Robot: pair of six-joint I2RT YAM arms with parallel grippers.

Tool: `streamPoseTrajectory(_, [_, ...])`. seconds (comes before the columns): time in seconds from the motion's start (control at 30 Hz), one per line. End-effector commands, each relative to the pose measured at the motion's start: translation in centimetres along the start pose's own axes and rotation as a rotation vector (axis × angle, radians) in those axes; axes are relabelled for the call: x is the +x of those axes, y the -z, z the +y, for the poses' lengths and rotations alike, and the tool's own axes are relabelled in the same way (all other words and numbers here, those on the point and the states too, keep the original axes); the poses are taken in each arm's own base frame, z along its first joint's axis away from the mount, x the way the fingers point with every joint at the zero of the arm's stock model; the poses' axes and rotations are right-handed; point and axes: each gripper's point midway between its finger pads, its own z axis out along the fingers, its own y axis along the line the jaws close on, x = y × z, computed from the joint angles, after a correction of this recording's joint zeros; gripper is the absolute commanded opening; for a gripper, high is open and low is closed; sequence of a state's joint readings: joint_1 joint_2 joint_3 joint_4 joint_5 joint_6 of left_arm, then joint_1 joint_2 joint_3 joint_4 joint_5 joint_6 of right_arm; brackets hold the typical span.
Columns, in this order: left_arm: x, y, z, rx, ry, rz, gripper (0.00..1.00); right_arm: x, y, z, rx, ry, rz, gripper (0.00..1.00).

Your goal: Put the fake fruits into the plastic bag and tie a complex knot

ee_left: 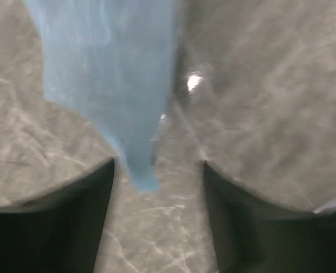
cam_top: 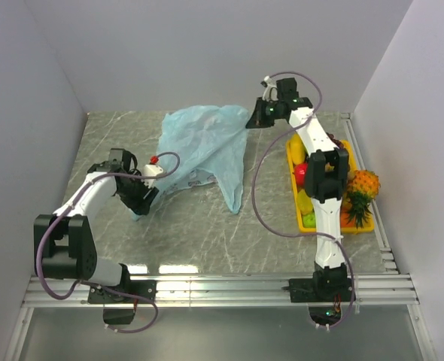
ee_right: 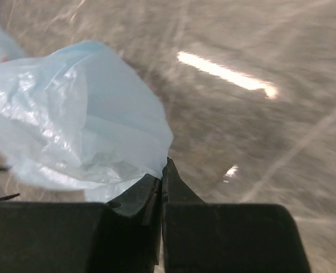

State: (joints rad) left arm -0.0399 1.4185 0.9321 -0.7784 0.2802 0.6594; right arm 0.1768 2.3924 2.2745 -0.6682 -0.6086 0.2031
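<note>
Gripping the plastic bag at one end.
Right gripper pinches the far corner; left gripper, jaws apart, straddles the near tip and should clamp deeper before pulling.

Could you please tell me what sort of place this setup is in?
Likely a lab robot cell: white walls box in a marble-patterned table, with an aluminium rail along its near edge.

Blur softens the left wrist view, where the plastic bag runs off the top edge. From above, the right arm covers much of the yellow tray and its fruits; the bag's print is too small to read.
</note>
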Motion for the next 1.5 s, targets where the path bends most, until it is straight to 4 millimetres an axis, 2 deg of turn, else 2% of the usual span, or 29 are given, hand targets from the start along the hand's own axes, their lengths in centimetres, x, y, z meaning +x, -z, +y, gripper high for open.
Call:
streamPoseTrajectory(0.0, [-4.2,3.4,-2.5,0.130,0.009,-0.158,0.74,1.7,0.0,6.1,-0.138,0.156,0.055,0.06])
streamPoseTrajectory(0.1, [-7.6,6.4,-2.6,0.102,-0.030,-0.287,0.99,4.4,0.1,8.6,-0.153,0.281,0.126,0.40])
streamPoseTrajectory(0.13, [-8.5,7.0,-2.6,0.078,-0.055,-0.315,0.99,5.0,0.1,8.7,-0.142,0.334,0.141,0.60])
streamPoseTrajectory(0.2, [-9.9,8.3,-2.2,0.000,-0.096,-0.369,0.99,5.4,0.3,9.1,-0.091,0.375,0.146,0.72])
streamPoseTrajectory(0.23, [-11.1,8.5,-1.7,-0.070,-0.141,-0.393,0.99,5.6,0.4,8.8,-0.074,0.369,0.149,0.78])
streamPoseTrajectory(0.27, [-11.0,8.0,-1.8,-0.092,-0.164,-0.393,0.99,5.4,0.7,8.7,-0.055,0.365,0.142,0.82])
streamPoseTrajectory(0.33, [-11.4,7.6,-1.9,-0.171,-0.251,-0.387,0.99,4.9,2.0,8.2,-0.015,0.359,0.131,0.83])
streamPoseTrajectory(0.4, [-11.1,6.1,-2.0,-0.192,-0.327,-0.372,0.99,5.3,3.7,8.8,-0.019,0.355,0.144,0.83])
streamPoseTrajectory(0.47, [-11.6,4.9,-1.2,-0.268,-0.410,-0.371,0.99,7.6,4.4,9.0,-0.041,0.356,0.195,0.83])
streamPoseTrajectory(0.5, [-11.8,4.3,-0.9,-0.292,-0.433,-0.364,0.99,7.9,5.6,9.9,-0.051,0.376,0.191,0.83])
streamPoseTrajectory(0.53, [-12.3,3.9,-0.7,-0.320,-0.486,-0.359,0.99,10.3,5.5,9.9,-0.061,0.381,0.248,0.83])
streamPoseTrajectory(0.57, [-12.6,3.7,0.2,-0.373,-0.493,-0.349,0.99,11.0,6.4,10.7,-0.069,0.398,0.250,0.83])
streamPoseTrajectory(0.6, [-13.8,3.4,0.9,-0.408,-0.502,-0.374,0.99,11.7,6.5,10.8,-0.069,0.402,0.257,0.83])
streamPoseTrajectory(0.63, [-14.4,3.5,1.4,-0.431,-0.509,-0.383,0.99,13.8,6.3,10.5,-0.068,0.388,0.300,0.83])
streamPoseTrajectory(0.7, [-15.3,2.9,2.3,-0.457,-0.525,-0.383,0.99,14.9,6.4,11.9,-0.097,0.405,0.295,0.83])
streamPoseTrajectory(0.73, [-15.4,2.5,2.5,-0.457,-0.550,-0.369,0.99,16.2,6.2,11.8,-0.099,0.379,0.317,0.84])
streamPoseTrajectory(0.77, [-15.6,2.3,2.5,-0.454,-0.561,-0.364,0.99,16.6,6.2,12.9,-0.134,0.382,0.317,0.83])
streamPoseTrajectory(0.83, [-15.1,0.1,2.6,-0.410,-0.581,-0.311,0.99,16.7,5.8,14.2,-0.182,0.369,0.291,0.83])
streamPoseTrajectory(0.9, [-14.7,-1.1,2.4,-0.364,-0.582,-0.277,0.97,16.7,5.8,14.6,-0.203,0.359,0.268,0.82])
streamPoseTrajectory(0.93, [-13.9,-1.8,2.0,-0.324,-0.569,-0.244,0.94,17.5,5.7,14.2,-0.198,0.344,0.273,0.82])
streamPoseTrajectory(0.97, [-14.4,-1.8,2.0,-0.307,-0.558,-0.245,0.92,17.1,6.8,14.8,-0.207,0.372,0.230,0.82])
streamPoseTrajectory(1.0, [-14.1,-2.9,1.7,-0.268,-0.540,-0.222,0.87,18.1,6.4,14.1,-0.203,0.394,0.209,0.82])
streamPoseTrajectory(1.03, [-14.8,-2.7,1.5,-0.237,-0.474,-0.235,0.84,18.0,6.9,14.0,-0.201,0.434,0.163,0.83])
streamPoseTrajectory(1.07, [-14.8,-3.6,1.4,-0.206,-0.428,-0.222,0.83,17.2,8.6,15.1,-0.204,0.499,0.075,0.84])
streamPoseTrajectory(1.1, [-14.9,-3.8,1.1,-0.177,-0.338,-0.224,0.83,18.3,8.1,14.8,-0.187,0.555,0.037,0.86])
streamPoseTrajectory(1.17, [-15.9,-3.8,1.3,-0.126,-0.235,-0.242,0.86,18.1,9.6,15.9,-0.169,0.646,-0.061,0.86])
streamPoseTrajectory(1.3, [-17.2,-3.0,0.7,-0.052,-0.005,-0.289,0.99,20.2,8.9,16.2,-0.028,0.712,-0.143,0.89])
streamPoseTrajectory(1.43, [-17.5,-1.4,0.8,-0.052,0.136,-0.322,0.99,22.0,7.0,17.6,0.103,0.737,-0.166,0.89])
streamPoseTrajectory(1.47, [-17.5,-0.6,1.0,-0.079,0.155,-0.330,0.99,22.9,5.9,17.6,0.116,0.745,-0.133,0.89])
